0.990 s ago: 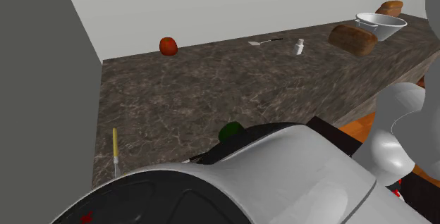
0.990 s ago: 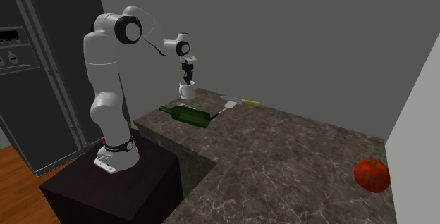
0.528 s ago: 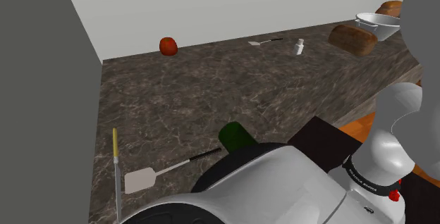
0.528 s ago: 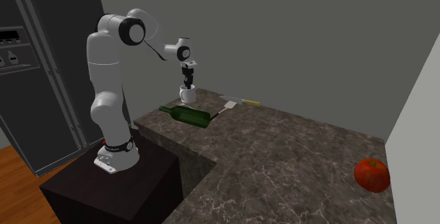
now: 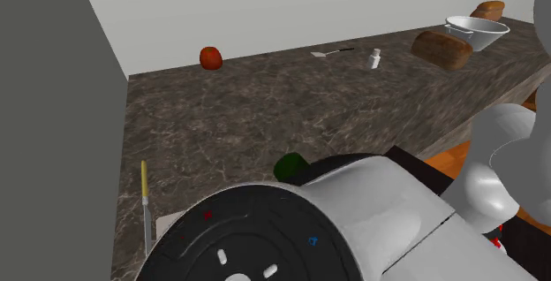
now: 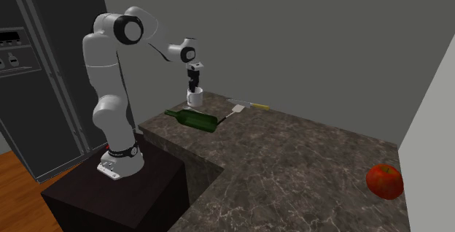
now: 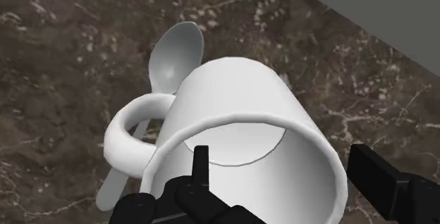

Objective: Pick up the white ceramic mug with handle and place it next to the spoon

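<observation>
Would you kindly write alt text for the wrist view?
A white mug with a handle stands on a dark marbled counter, a grey spoon by its handle; black fingers straddle its rim, one inside, one outside.

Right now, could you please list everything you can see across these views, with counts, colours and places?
mug: one, white, standing beside the spoon
spoon: one, grey, lying by the mug's handle
bottle: one, green, lying near the mug
spatulas: two, pale blades, one beyond the bottle, one near the small white bottle
yellow-handled tool: one, by the wall
red fruit: one, against the far wall
bread loaves: two, brown, flanking the bowl
bowl: one, white, far end
small bottle: one, white, near the loaves
countertop: one, dark marbled
arm: one, white
hand: one, black, open, one finger inside the mug
</observation>
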{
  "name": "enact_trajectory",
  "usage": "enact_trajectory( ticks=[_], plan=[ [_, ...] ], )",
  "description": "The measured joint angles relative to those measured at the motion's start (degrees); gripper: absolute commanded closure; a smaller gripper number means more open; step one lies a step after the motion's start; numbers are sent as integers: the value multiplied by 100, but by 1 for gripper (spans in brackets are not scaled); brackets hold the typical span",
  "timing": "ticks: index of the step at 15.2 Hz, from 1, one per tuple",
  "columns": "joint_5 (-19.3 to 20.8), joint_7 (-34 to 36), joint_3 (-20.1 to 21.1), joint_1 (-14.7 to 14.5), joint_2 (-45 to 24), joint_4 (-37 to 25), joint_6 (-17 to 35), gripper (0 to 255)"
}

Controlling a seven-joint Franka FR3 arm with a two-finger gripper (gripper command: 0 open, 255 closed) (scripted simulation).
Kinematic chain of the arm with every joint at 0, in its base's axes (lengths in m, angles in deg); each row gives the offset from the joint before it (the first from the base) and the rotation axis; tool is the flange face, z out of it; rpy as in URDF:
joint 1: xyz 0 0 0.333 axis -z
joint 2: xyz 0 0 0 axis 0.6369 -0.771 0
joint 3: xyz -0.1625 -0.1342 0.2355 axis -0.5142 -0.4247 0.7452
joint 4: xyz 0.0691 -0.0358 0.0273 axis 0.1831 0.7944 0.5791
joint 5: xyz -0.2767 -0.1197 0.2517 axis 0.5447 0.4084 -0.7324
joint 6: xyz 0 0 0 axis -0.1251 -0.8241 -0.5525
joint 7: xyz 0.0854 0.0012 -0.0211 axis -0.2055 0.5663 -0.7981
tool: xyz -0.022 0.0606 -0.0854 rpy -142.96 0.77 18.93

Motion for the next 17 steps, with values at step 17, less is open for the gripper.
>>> enact_trajectory(
  ticks=[17],
  plan=[
    [-1005, -1891, -288, 226, 898, 967, 28, 0]
  ],
)
